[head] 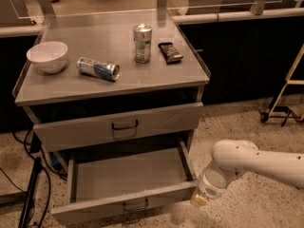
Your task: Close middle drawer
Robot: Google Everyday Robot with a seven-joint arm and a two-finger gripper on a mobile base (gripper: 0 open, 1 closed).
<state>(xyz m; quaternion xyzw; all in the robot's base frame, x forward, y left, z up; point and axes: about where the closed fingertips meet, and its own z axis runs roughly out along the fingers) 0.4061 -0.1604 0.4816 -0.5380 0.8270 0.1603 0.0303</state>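
Note:
The middle drawer [128,201] is pulled well out of the grey cabinet, its flat front low in the view and its inside bare. Its dark centre handle [135,206] shows on the front. The top drawer [118,126] above it stands nearly shut. My gripper [199,201] hangs at the end of the white arm [237,163], right at the open drawer's front right corner, low near the floor. Whether it touches the drawer front I cannot tell.
On the cabinet top [190,75] are a white bowl [47,56], a can lying on its side [98,69], an upright can [142,42] and a dark snack bar [170,52]. Cables [28,194] trail on the floor at left. A wheeled stand [282,110] is at right.

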